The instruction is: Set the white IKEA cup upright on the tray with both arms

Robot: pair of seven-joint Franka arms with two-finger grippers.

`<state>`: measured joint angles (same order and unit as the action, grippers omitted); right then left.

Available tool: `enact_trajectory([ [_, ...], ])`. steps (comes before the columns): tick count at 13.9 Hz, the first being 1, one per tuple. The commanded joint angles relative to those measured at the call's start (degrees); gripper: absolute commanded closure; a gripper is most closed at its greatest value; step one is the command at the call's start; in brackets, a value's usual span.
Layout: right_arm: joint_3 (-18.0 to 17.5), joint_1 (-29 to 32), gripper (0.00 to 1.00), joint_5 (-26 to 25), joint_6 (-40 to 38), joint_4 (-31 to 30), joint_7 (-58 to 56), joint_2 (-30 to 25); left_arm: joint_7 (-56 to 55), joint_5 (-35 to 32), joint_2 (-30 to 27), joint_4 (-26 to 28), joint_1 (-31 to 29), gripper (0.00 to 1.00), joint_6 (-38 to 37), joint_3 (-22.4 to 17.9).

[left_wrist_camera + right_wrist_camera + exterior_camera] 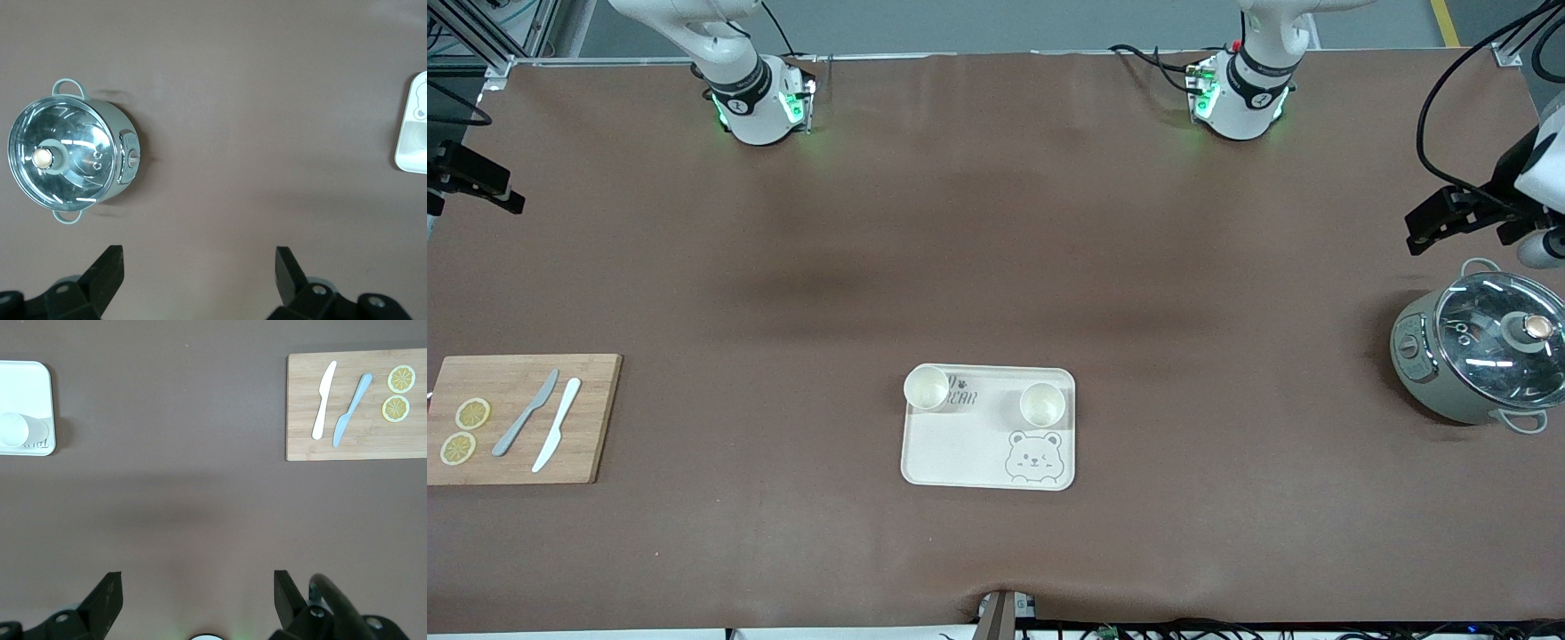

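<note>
The cream tray [960,458] with a bear drawing lies mid-table, near the front camera. Two white cups stand upright on it, mouths up. One cup [926,388] is at the corner toward the right arm's end, and the other cup [1042,404] is toward the left arm's end. My left gripper [1467,227] [199,257] hangs open and empty above the table, close to the pot. My right gripper [467,182] [197,580] hangs open and empty above the table at the right arm's end. The right wrist view shows the tray's corner [27,387] with one cup [20,430].
A wooden cutting board [596,418] [300,407] lies at the right arm's end with a grey knife [527,412], a white knife [557,436] and two lemon slices [472,413]. A grey pot with a glass lid [1480,347] [67,152] stands at the left arm's end.
</note>
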<state>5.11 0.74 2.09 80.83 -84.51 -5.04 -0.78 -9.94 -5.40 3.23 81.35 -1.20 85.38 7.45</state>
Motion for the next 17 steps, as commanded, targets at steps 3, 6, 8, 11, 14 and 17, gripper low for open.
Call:
enact_trajectory([
  [3, -0.71, 1.37, 0.0, 0.81, -0.33, 0.57, -0.41, 0.26, 1.86, 4.35, -4.38, 5.22, 7.0, 0.0, 0.84, -8.95],
  [6, -0.71, 1.37, 0.0, 0.9, -0.41, 0.57, -0.41, 0.34, 1.68, 3.65, -4.11, 5.22, 5.17, 0.0, 0.93, -5.0],
  [8, -0.71, 1.37, 0.0, 0.9, -0.59, 0.57, -0.41, 0.34, 1.68, 3.56, -4.29, 5.22, 4.89, 0.0, 0.84, -4.64],
  [11, -0.71, 1.46, 0.0, 0.99, -0.85, 0.57, -0.41, 0.26, 1.77, 3.64, -4.55, 5.31, 4.81, 0.0, 0.49, -4.64],
  [14, -0.71, 1.46, 0.0, 0.9, -0.85, 0.57, -0.41, 0.34, 1.86, 3.64, -4.38, 5.22, 4.89, 0.0, 0.4, -4.55],
  [17, -0.71, 1.46, 0.0, 0.9, -0.85, 0.48, -0.41, 0.34, 1.94, 3.91, -4.03, 5.14, 4.98, 0.0, 0.4, -4.55],
])
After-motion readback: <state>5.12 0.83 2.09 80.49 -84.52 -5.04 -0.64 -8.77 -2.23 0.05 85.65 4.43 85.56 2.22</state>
